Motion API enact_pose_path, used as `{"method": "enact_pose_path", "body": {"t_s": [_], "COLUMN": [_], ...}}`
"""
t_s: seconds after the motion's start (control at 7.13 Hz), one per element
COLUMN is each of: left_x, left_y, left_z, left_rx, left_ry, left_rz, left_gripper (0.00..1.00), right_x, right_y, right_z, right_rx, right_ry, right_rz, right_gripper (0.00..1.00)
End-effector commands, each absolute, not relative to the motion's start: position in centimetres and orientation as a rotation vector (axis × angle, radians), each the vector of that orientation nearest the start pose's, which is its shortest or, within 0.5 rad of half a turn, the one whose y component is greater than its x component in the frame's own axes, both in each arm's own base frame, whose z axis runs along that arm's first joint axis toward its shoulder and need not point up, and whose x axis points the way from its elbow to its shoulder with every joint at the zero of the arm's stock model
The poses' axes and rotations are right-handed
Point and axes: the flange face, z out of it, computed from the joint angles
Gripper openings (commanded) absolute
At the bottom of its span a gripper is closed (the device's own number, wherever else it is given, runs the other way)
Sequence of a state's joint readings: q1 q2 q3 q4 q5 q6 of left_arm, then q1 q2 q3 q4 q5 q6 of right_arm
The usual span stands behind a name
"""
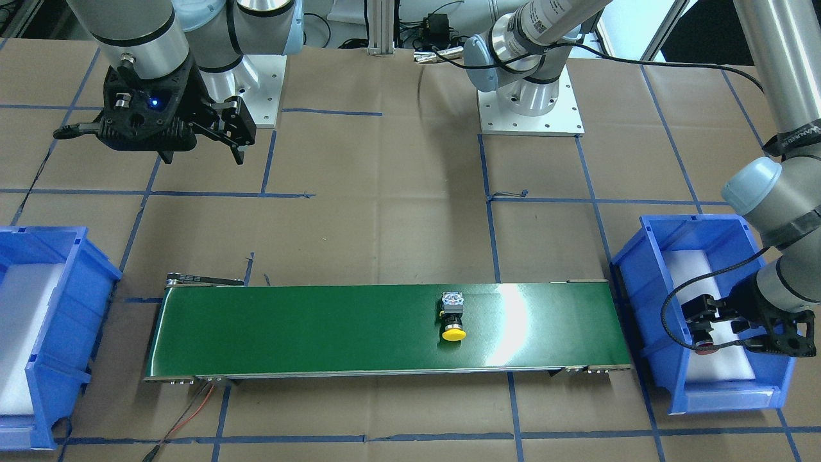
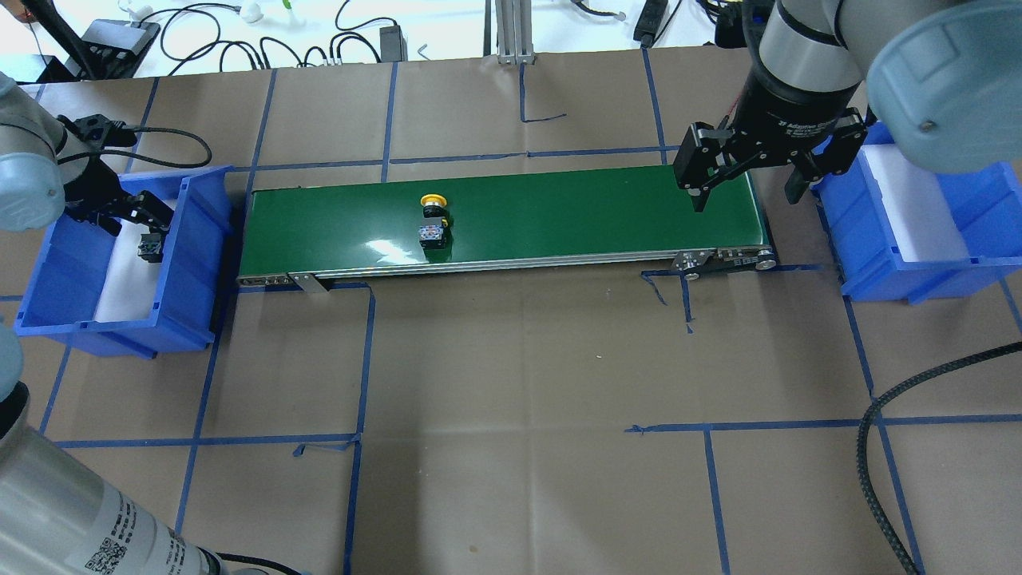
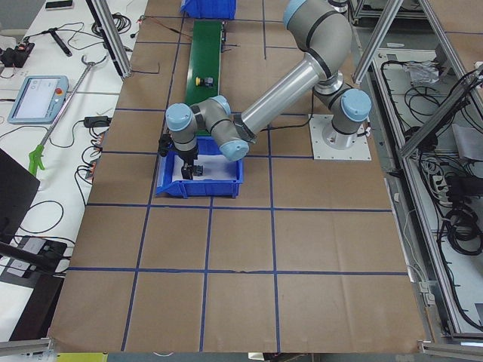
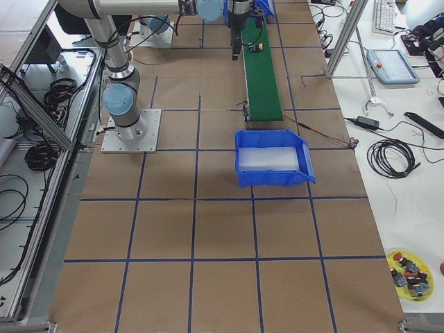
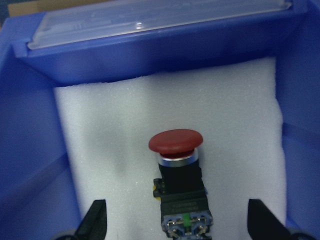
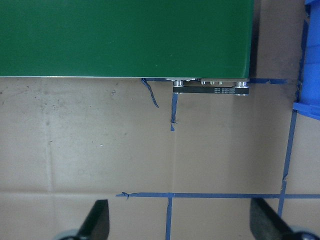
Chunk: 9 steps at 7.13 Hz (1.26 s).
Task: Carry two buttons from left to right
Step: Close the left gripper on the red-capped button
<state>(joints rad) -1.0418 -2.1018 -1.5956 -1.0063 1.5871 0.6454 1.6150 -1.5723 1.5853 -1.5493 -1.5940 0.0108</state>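
Left claw released, fingers straddling red button, which lies on white foam inside left bin; judged poised for pick. Yellow button lies on green belt, nearer left end. Right claw spread open above table beside belt's right end, likely to receive. Table: brown paper, blue tape grid.

Left gripper low, right gripper high, jaws of each wide apart.
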Motion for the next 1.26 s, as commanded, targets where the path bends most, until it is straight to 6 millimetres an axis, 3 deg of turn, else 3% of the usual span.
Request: {"method": "enact_pose_path", "body": {"t_s": [0.0,0.28,0.42,0.84,1.12], "left_x": [21.3,21.4,21.3,21.0,20.7], "left_y": [-62.5,-62.7,-62.8,-63.4,-63.3], "left_z": [21.7,21.8,22.0,23.6,27.2], "left_rx": [0.182,0.177,0.179,0.184,0.187], "left_ry": [3.118,3.117,3.117,3.148,3.15], "left_rz": [-0.001,-0.006,-0.011,-0.059,-0.046], "left_gripper": [0.94,0.51,0.36,0.04,0.0], "right_x": [15.2,15.3,15.3,15.3,15.5], "right_y": [-48.2,-48.2,-48.2,-49.3,-50.3], "right_z": [47.9,47.9,47.9,46.3,45.6], "right_rx": [-0.052,-0.054,-0.054,-0.049,-0.049], "right_ry": [3.165,3.165,3.16,3.157,3.154], "right_rz": [0.055,0.05,0.05,0.096,0.07], "right_gripper": [1.0,1.0,1.0,1.0,1.0]}}
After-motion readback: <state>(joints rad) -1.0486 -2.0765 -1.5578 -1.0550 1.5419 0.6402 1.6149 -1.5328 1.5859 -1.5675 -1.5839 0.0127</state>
